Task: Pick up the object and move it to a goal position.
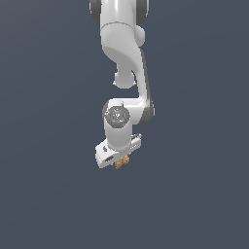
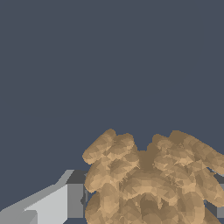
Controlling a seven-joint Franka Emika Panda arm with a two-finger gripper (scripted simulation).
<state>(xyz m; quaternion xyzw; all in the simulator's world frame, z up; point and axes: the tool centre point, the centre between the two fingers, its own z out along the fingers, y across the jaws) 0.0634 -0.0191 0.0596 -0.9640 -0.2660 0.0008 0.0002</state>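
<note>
The object [image 1: 121, 162] is a small tan-orange lumpy chunk peeking out beneath the white hand of the arm in the exterior view. In the wrist view the object [image 2: 148, 175] fills the space between the fingers, its rough lobes spreading wide. My gripper [image 1: 120, 164] points downward and is shut on the object. One grey-white finger [image 2: 65, 201] presses against one side of the chunk, and only a sliver of the other finger [image 2: 221, 212] shows at the frame edge. The left fingertip is in plain view beside the chunk.
A uniform dark blue-grey surface [image 1: 48, 194] lies all around in both views. The white arm [image 1: 124, 48] comes down from the top of the exterior view. No goal marker shows.
</note>
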